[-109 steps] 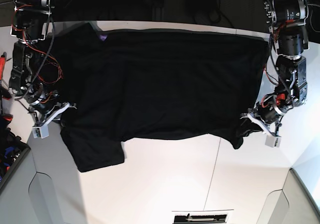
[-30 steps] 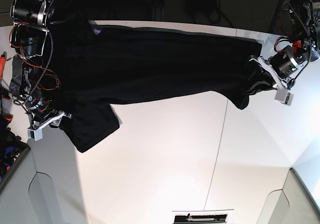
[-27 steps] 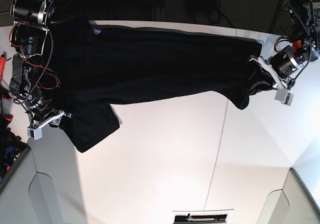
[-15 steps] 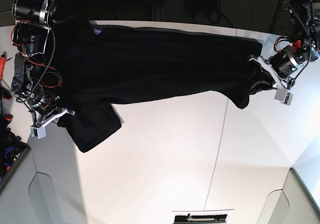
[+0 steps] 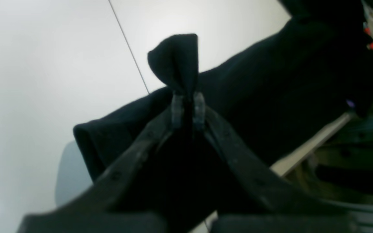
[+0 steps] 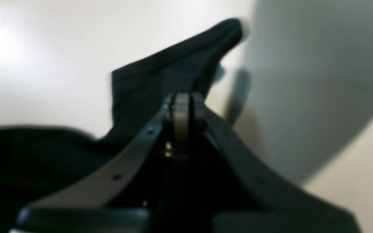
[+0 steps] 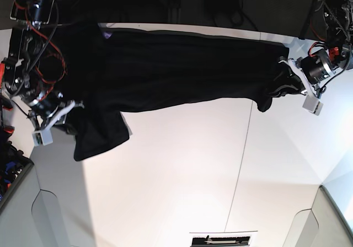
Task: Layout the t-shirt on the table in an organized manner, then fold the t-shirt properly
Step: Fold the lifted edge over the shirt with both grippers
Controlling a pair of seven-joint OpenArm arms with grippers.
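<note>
the t-shirt (image 7: 182,70) is stretched in a long black band across the far part of the white worktop (image 7: 182,175), held up at both ends. from where i stand looking at the base view, the left end effector (image 7: 293,84) is on the right side, its jaws pressed together on a bunched corner of the cloth; in its own wrist view a small peak of black fabric (image 5: 176,61) sticks up just past the closed tips (image 5: 188,108). one dark tail of the shirt droops just below that grip, near the thin seam line (image 7: 242,153) running down the worktop.

on the other side the right end effector (image 7: 65,116) is pinched shut on the shirt's edge too; its wrist view shows the two pads (image 6: 183,111) squeezed flat together with black cloth (image 6: 173,71) spreading away beyond them. below that grip a wide flap of the shirt (image 7: 102,137) hangs down above the worktop. a tiny purple spot (image 7: 106,36) shows near the far edge of the fabric.
</note>
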